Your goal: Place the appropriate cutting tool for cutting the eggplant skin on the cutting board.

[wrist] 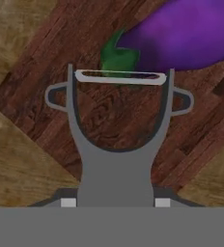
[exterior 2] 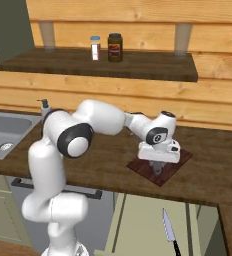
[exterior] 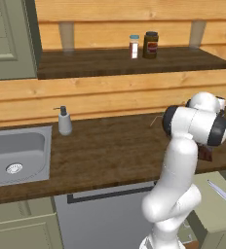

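Note:
My gripper is shut on the grey handle of a Y-shaped peeler, whose blade points away from the hand. Beneath it lies the dark reddish-brown cutting board with the purple eggplant on it, green stem end just beyond the blade. From the right base view the gripper hangs low over the cutting board on the wood counter, and the hand hides the eggplant. From the left base view the arm covers most of the board.
A kitchen knife lies on a pale surface below the counter's front edge. A sink and soap dispenser are at the left. A dark jar and a shaker stand on the wall shelf.

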